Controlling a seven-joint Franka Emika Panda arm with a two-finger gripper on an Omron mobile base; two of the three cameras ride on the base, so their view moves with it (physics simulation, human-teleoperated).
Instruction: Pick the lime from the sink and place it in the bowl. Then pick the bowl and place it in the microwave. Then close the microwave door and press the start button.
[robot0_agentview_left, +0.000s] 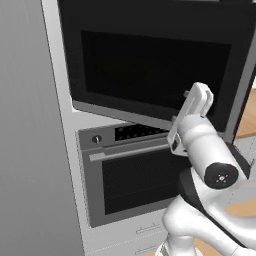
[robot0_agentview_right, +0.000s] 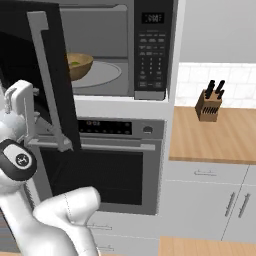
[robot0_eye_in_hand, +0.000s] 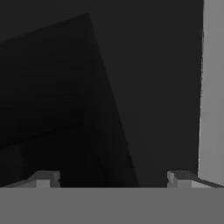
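Two steps look done: lime (robot0_agentview_right: 74, 63) sits in the wooden bowl (robot0_agentview_right: 80, 66) inside the microwave (robot0_agentview_right: 150, 55). Gripper (robot0_eye_in_hand: 113, 179), fingers spread wide and empty, faces the open microwave door (robot0_agentview_right: 30, 75); next up, swinging it shut

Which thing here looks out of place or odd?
Only the microwave door: it stands open, swung out in front of the oven, with the bowl holding the lime already inside the microwave. Nothing looks spilled or damaged.
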